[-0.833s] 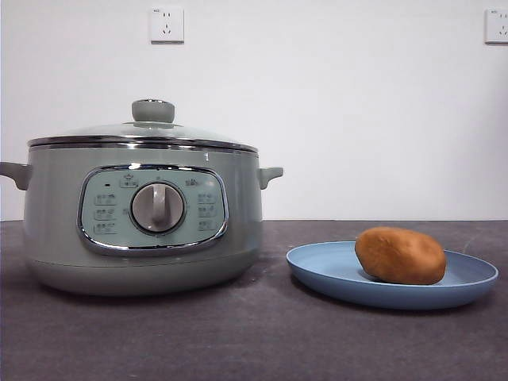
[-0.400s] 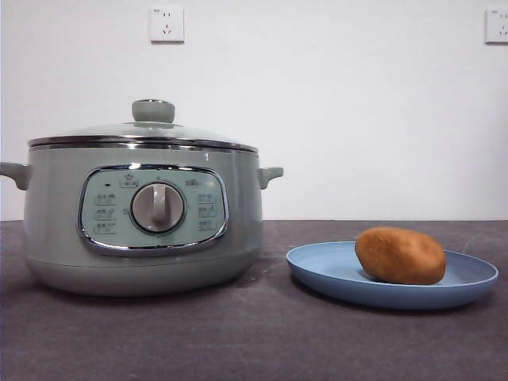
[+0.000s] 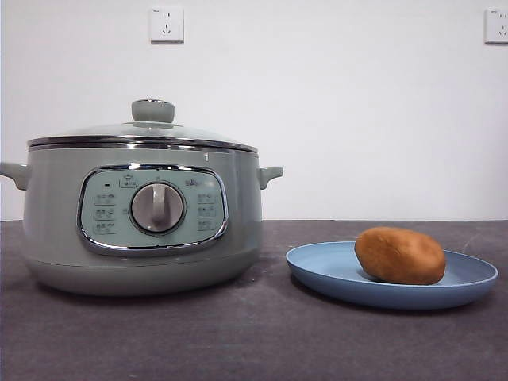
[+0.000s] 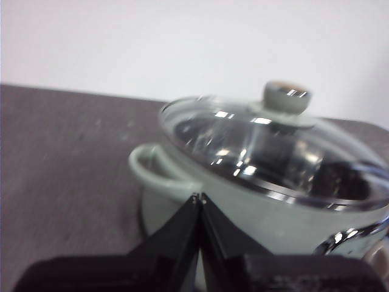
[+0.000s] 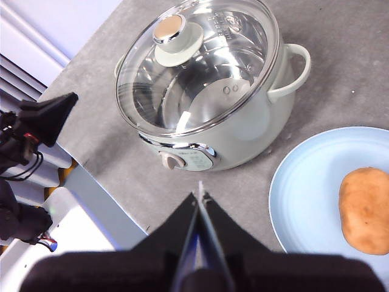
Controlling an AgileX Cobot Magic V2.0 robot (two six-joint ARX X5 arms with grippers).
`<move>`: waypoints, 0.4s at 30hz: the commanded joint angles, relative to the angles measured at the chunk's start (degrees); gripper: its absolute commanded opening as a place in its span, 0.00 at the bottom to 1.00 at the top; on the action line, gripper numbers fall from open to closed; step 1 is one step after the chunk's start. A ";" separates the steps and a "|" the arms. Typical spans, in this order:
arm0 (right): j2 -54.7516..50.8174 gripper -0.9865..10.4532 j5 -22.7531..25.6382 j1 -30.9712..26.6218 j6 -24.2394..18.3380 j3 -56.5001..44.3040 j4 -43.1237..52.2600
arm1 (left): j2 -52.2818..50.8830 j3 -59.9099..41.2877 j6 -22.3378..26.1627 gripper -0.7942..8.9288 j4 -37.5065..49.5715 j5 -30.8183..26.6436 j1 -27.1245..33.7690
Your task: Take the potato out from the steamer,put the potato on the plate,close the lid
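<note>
The brown-orange potato (image 3: 399,255) lies on the light-blue plate (image 3: 333,274) at the right of the table; the right wrist view shows the potato (image 5: 366,210) and the plate (image 5: 304,201) too. The sage-green steamer (image 3: 55,214) stands at the left with the glass lid (image 3: 151,131) seated on its rim. My left gripper (image 4: 199,198) is shut and empty, beside the steamer's side handle (image 4: 155,167). High above the table in front of the steamer (image 5: 243,137), my right gripper (image 5: 200,193) is shut and empty, apart from the lid (image 5: 200,73).
The left arm's black tip (image 5: 45,115) shows beside the steamer in the right wrist view. Dark grey tabletop (image 3: 254,333) lies bare in front of the steamer and plate. A white wall with two sockets (image 3: 167,24) stands behind.
</note>
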 commanded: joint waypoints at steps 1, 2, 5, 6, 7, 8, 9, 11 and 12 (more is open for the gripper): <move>-0.02 0.08 0.17 0.02 -0.24 -0.09 0.15 | -1.57 -0.85 -1.46 0.08 -2.97 -1.70 0.37; -0.04 0.08 0.17 0.02 -0.24 -0.09 0.13 | -1.68 -0.85 -1.51 0.08 -4.00 -2.19 0.37; -0.02 0.08 0.15 0.02 -0.26 -0.09 0.15 | -1.68 -0.85 -1.57 0.08 -7.08 -3.61 0.39; -0.04 0.08 0.15 0.02 -0.26 -0.09 0.15 | -1.68 -0.85 -1.57 0.08 -8.26 -3.82 0.39; -0.04 0.08 0.15 0.02 -0.26 -0.09 0.13 | -1.68 -0.85 -1.57 0.08 -9.09 -3.85 0.39; -0.02 0.08 0.15 0.02 -0.26 -0.09 0.15 | -1.68 -0.85 -1.57 0.08 -9.31 -3.74 0.39; -0.04 0.08 0.17 0.02 -0.26 -0.09 0.13 | -1.68 -0.85 -1.46 0.08 -9.11 -3.52 0.37; -0.04 0.08 0.15 0.02 -0.24 -0.09 0.15 | -1.68 -0.85 -1.42 0.08 -9.01 -3.45 0.37; -0.04 0.08 0.17 0.02 -0.26 -0.11 0.13 | -1.68 -0.85 -1.42 0.08 -8.94 -3.48 0.37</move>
